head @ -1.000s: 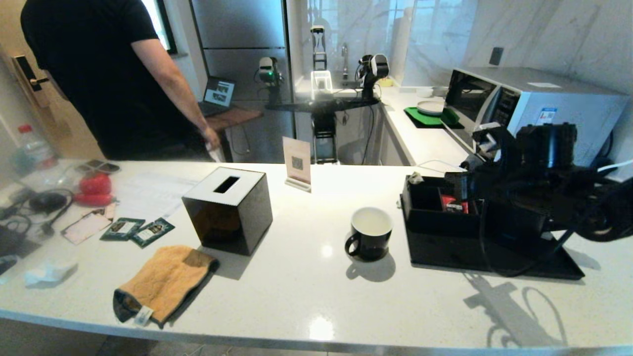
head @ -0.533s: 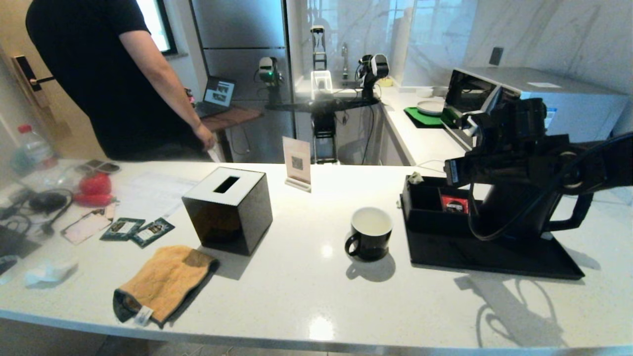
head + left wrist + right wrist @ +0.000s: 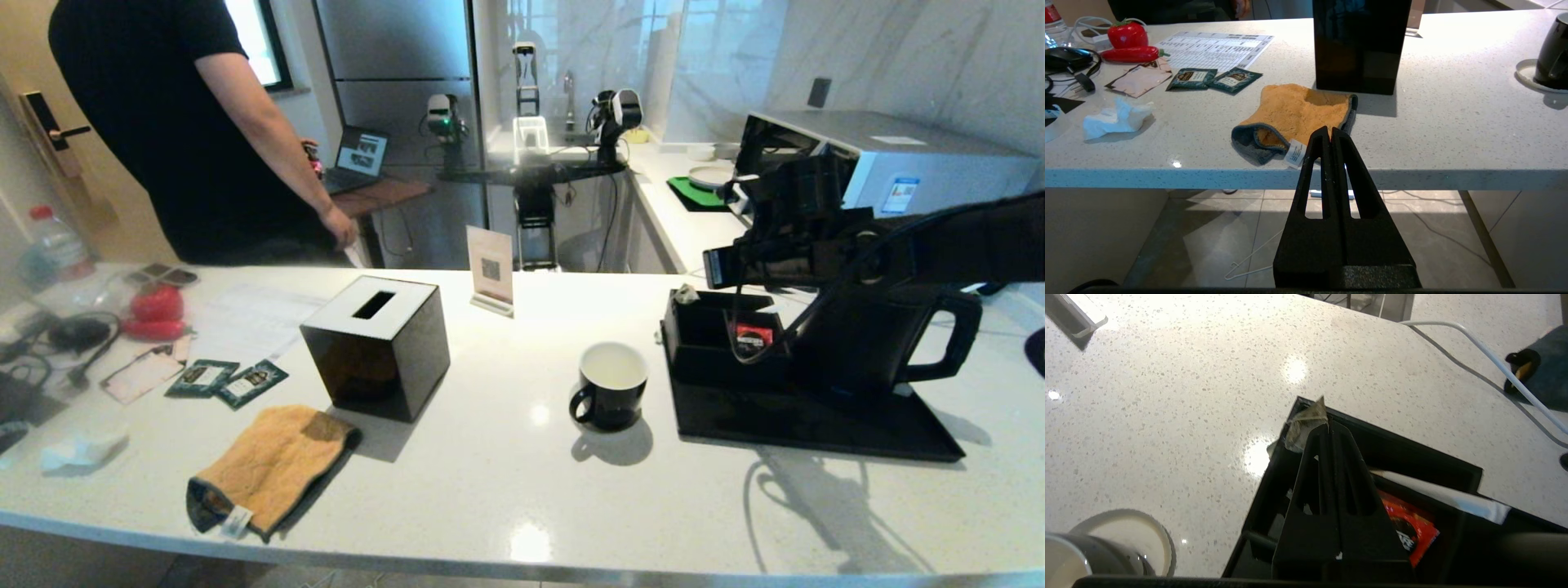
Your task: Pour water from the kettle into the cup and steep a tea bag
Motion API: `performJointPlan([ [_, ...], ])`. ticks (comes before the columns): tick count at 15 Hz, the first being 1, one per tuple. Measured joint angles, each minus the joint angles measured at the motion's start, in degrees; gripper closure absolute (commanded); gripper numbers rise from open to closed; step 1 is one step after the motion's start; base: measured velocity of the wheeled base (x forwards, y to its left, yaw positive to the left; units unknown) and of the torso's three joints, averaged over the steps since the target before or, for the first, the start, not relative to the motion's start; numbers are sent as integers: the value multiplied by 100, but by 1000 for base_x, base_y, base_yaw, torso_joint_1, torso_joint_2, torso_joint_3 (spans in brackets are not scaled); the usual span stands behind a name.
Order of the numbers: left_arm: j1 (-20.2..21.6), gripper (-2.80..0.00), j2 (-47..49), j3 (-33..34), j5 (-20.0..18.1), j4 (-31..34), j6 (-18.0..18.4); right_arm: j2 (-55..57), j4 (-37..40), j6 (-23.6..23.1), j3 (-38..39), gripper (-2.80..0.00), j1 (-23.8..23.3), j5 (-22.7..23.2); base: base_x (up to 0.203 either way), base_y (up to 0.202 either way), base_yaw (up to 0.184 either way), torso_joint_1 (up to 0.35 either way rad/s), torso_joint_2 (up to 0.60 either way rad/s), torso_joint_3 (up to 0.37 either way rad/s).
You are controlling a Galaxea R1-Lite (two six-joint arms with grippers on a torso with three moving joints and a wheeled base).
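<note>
Right gripper (image 3: 1331, 426), jaws closed, above the tea bag (image 3: 1305, 422)

A white speckled stone counter (image 3: 490, 490) curves across a kitchen, catching bright glints of light. Behind it stand a steel refrigerator (image 3: 396, 82), marble-veined walls (image 3: 914, 65) and a side worktop carrying a silver microwave (image 3: 898, 159). Daylight enters through a window (image 3: 253, 37) at the far left. Beige floor tiles (image 3: 1167, 237) show beneath the counter's edge.

Speckled white counter (image 3: 506, 490) bearing cup (image 3: 612, 385)
</note>
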State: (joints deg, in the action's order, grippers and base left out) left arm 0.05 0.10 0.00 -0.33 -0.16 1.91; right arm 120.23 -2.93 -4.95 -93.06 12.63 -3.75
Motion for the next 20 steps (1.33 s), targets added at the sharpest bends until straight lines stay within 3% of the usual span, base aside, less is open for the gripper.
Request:
performJointPlan([
  [3, 2, 0, 0, 0, -2, 0, -1, 255, -2, 1, -219, 0, 64, -27, 0, 0, 0, 0, 0, 0],
  [4, 2, 0, 0, 0, 0, 0, 2, 312, -1, 1, -251, -280, 77, -26, 0, 0, 0, 0, 0, 0],
  [9, 2, 0, 0, 0, -1, 2, -1, 463, 45, 120, -286, -280, 123, -70, 0, 0, 0, 0, 0, 0],
  [20, 2, 0, 0, 0, 0, 0, 2, 975, 600, 132, -1061, -280, 106, -837, 0, 0, 0, 0, 0, 0],
])
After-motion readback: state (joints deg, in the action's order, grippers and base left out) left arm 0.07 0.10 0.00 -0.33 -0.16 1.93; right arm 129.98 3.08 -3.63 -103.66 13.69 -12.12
